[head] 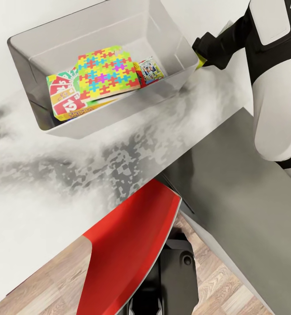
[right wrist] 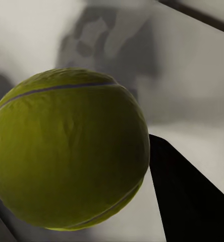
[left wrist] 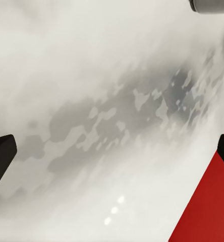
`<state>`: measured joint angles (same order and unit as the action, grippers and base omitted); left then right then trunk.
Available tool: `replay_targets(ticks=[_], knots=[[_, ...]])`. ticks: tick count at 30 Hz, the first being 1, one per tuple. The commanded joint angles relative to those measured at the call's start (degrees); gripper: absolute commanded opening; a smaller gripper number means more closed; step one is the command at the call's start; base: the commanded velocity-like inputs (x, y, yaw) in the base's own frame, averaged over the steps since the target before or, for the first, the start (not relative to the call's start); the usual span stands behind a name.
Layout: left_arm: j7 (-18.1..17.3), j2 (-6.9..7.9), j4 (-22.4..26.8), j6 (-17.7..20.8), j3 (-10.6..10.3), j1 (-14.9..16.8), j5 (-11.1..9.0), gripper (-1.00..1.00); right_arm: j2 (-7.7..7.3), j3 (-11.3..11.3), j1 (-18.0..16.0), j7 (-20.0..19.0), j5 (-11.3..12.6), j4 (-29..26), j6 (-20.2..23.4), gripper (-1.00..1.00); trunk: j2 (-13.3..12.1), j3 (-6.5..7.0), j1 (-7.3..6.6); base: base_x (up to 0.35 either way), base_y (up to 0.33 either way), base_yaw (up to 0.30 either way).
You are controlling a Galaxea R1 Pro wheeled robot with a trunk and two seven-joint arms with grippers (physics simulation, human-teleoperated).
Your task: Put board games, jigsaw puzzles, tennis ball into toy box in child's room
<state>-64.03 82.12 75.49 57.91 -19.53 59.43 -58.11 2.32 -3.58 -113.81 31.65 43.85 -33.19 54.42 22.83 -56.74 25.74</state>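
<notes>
We see our right gripper (head: 202, 59) grasping the tennis ball (right wrist: 66, 151) just beside the toy box (head: 27, 65), which holds a jigsaw puzzle (head: 106, 72) over board games (head: 67, 98). Our left gripper (left wrist: 112, 151) hangs released above the table (head: 40, 175).

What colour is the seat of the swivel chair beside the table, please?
Bright red, on a black base; the swivel chair shows best in the head view.

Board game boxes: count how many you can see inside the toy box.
2: the yellow-green-red one at the toy box's left, the red one right of the jigsaw puzzle. Others may lie hidden beneath.
</notes>
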Motion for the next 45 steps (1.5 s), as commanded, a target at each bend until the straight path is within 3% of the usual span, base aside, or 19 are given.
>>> replay_targets(ticks=[1, 35, 45], knots=[[-0.13, 0.05, -0.04, 0.27, -0.42, 0.33, -0.16, 1.0, 0.06, -0.26, -0.02, 0.69, 0.67, -0.03, -0.01, -1.0, 0.09, 0.01, 0.04, 0.0, 0.0, 0.0], [-0.21, 0.14, -0.03, 0.36, -0.41, 0.33, -0.31, 1.0, -0.15, -0.25, -0.07, 0.69, 0.27, -0.12, 0.15, -1.0, 0.09, 3.1, 0.04, 0.0, 0.0, 0.0], [-0.21, 0.14, 0.0, 0.36, -0.41, 0.33, -0.28, 1.0, -0.04, -0.29, -0.02, 0.7, 0.27, -0.12, 0.21, -1.0, 0.09, 3.19, 0.04, 0.0, 0.0, 0.0]])
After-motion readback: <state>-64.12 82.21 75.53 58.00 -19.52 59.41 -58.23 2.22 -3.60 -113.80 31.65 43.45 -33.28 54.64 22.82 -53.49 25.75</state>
